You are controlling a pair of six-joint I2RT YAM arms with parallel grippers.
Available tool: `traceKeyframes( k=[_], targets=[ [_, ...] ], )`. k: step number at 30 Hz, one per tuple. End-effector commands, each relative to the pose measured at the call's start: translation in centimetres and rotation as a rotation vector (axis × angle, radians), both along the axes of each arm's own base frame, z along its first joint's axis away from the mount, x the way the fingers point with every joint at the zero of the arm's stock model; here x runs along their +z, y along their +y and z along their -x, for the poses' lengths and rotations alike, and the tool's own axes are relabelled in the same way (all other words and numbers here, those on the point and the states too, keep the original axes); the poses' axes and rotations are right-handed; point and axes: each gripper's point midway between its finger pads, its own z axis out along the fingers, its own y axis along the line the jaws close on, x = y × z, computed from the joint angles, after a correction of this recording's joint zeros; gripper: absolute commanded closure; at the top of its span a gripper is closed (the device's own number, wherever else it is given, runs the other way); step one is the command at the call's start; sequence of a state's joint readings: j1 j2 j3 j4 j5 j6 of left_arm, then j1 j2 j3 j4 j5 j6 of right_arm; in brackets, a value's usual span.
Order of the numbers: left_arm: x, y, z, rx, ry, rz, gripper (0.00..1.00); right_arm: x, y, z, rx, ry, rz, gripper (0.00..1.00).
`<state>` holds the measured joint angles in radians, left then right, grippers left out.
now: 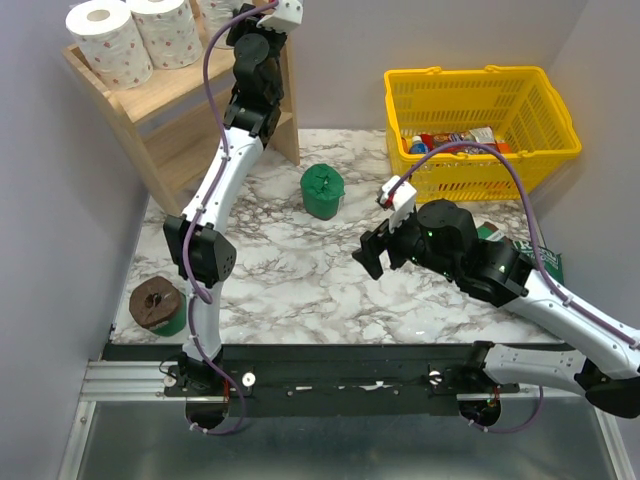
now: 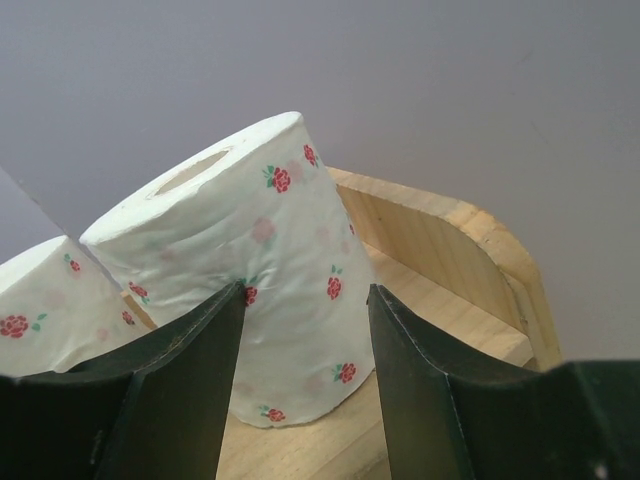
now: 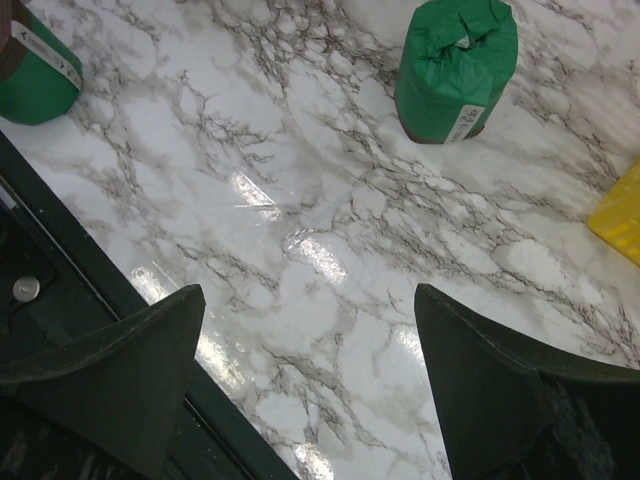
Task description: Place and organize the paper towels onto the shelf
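**Operator:** What is the status on the left side?

**Guide:** Your left arm [image 1: 225, 170] is stretched to the far left corner of the bench, where the shelf [image 1: 150, 95] stands. In your left wrist view, the left gripper [image 2: 307, 290] has its fingers partly open, narrower than a white spotted roll [image 2: 290, 220], with the left one in front of its face. You cannot tell from the views whether the pads press the roll. The roll's base sits on the shelf's top tier, close to the rounded side panel [image 2: 450, 250]. A second white roll [image 2: 40, 310] stands just beside it. In the top view, an end white roll [image 1: 108, 40] sits at the left end of the same tier.

**Operator:** And the right side, and the remaining rolls?

**Guide:** Your right gripper [image 3: 305, 295] hangs above the marble bench top [image 3: 300, 200] near the middle. Its fingers are spread wide with nothing between them. A green roll [image 1: 322, 190] stands upright at mid-bench, toward the far edge. A second green roll [image 1: 157, 305] sits near the near left corner with a brown end showing. The yellow basket [image 1: 480, 120] occupies the far right corner and holds colourful packets [image 1: 455, 140]. A flat green packet [image 1: 520, 250] lies by the right edge, partly behind your right arm.
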<state>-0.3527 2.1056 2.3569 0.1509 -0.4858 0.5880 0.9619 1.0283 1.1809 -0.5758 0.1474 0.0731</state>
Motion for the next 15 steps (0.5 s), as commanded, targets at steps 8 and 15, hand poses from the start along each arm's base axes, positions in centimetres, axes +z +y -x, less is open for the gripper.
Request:
traceKeyframes(
  k=[8,15],
  targets=[
    [4.4,-2.0,6.2,-0.230,-0.007,0.168,0.32,3.6,-0.1,-2.3,-0.041,-0.131,0.050,0.04],
    [6.1,-5.8,11.1,-0.373,0.043,0.199,0.17,1.8,-1.7,-2.5,-0.090,-0.134,0.102,0.04]
  ],
)
